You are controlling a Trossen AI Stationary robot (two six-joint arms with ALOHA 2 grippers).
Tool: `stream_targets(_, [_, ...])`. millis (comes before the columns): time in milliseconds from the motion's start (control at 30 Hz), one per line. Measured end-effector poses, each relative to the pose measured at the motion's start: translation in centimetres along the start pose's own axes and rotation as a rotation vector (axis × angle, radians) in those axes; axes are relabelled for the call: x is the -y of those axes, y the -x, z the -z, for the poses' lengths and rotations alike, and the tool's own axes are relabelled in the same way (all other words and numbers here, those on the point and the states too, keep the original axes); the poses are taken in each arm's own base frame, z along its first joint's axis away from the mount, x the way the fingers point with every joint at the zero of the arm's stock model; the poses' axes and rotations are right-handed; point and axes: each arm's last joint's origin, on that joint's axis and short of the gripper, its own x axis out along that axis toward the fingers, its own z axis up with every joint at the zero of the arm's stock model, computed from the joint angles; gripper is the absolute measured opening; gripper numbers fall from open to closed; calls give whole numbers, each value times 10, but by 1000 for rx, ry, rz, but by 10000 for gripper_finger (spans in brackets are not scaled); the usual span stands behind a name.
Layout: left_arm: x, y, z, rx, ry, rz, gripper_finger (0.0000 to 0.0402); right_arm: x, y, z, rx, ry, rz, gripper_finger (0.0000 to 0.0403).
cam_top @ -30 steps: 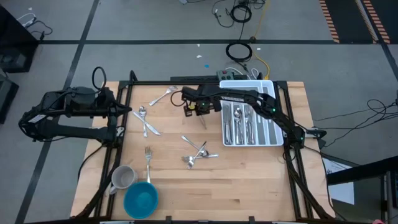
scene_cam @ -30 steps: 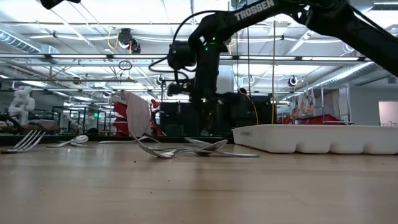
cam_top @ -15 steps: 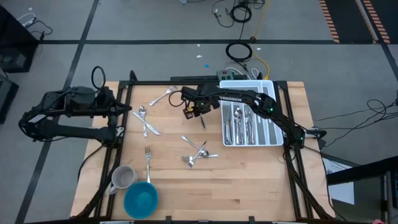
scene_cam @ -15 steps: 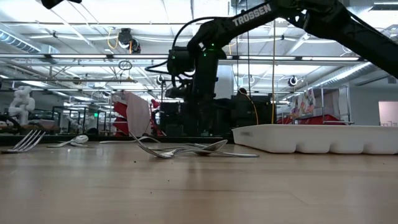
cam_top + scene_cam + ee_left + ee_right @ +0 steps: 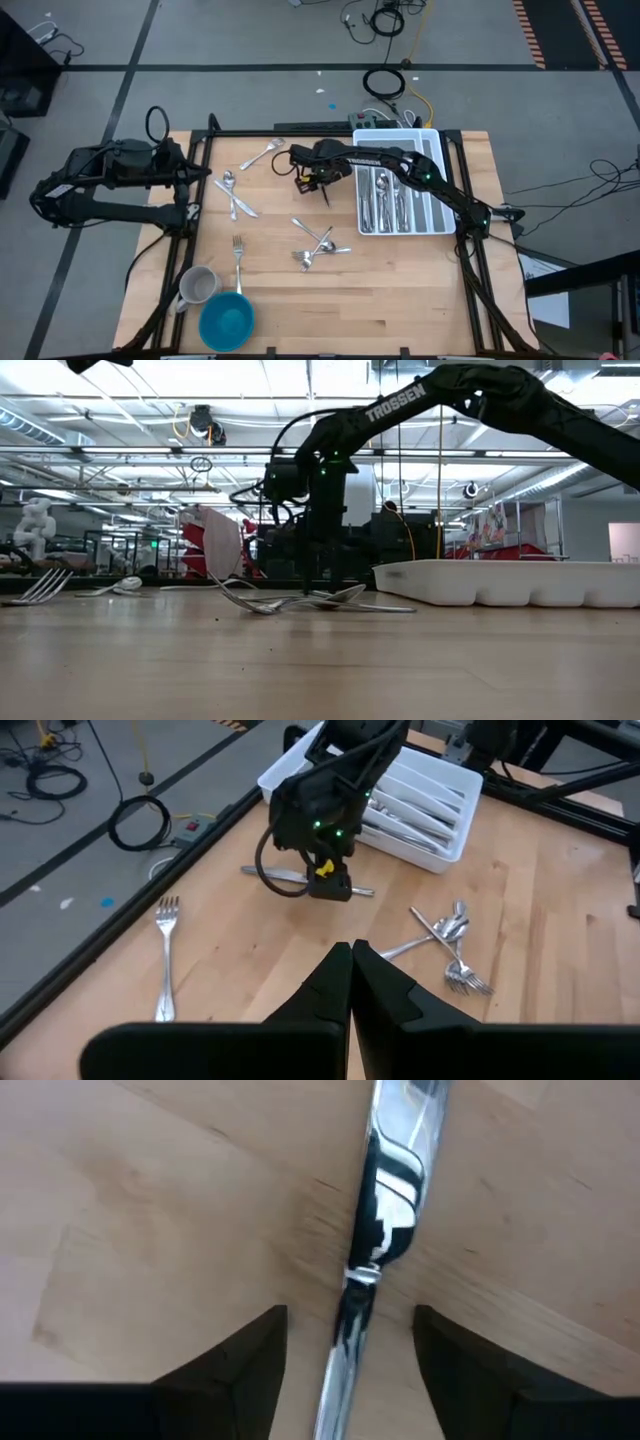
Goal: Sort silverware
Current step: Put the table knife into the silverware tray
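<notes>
- The right gripper point(image 5: 312, 180) is down over the far middle of the wooden table point(image 5: 400, 290), just left of the white organiser tray point(image 5: 441, 222). Its two dark fingers point(image 5: 240, 1355) stand apart, one on each side of a table knife point(image 5: 375, 1280), with a gap between each finger and the metal; nothing is clamped.
- That knife point(image 5: 324, 193) lies flat on the wood. In the high view its long axis runs roughly from the far side of the table toward the near side, slightly slanted, and a short part of it sticks out from under the gripper toward the near edge. The right wrist view shows it running straight out between the fingers along the line of the wrist.
- In the left wrist view the same knife point(image 5: 300, 878) shows as a thin bar crossing beneath the right gripper point(image 5: 330, 885), with one end out on each side.
- The tray already holds several pieces of cutlery point(image 5: 383, 198), lined up with its long compartments.
- A loose heap of forks and spoons point(image 5: 318, 247) sits mid-table, pointing every way.
- A fork point(image 5: 238, 256) lies near the mug point(image 5: 197, 285) and blue bowl point(image 5: 226, 320), with its tines toward the far side.
- Two more pieces point(image 5: 236, 196) cross near the left arm, and another fork point(image 5: 262, 154) lies slanted by the far edge.
- The left gripper point(image 5: 350, 982) waits at the table's left edge, with its fingers pressed together and nothing between them.
</notes>
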Motion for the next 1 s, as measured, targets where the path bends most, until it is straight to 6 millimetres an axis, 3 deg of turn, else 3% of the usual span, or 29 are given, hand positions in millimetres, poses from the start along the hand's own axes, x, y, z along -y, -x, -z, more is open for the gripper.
stream_targets(133, [-1, 0, 0, 6, -2, -22, 11, 1, -15, 4, -89, -7, 10, 157])
stream_targets(333, [-1, 0, 0, 11, -3, -43, 11, -4, -19, 12, -110, 12, 14, 20])
stream_targets(567, [-2, 0, 2, -7, -5, -50, 11, -4, -14, 12, -115, 8, 1, 4])
stream_targets(1000, [-2, 0, 1, -4, -6, -49, 11, -13, 21, 4, -112, 16, -46, 1])
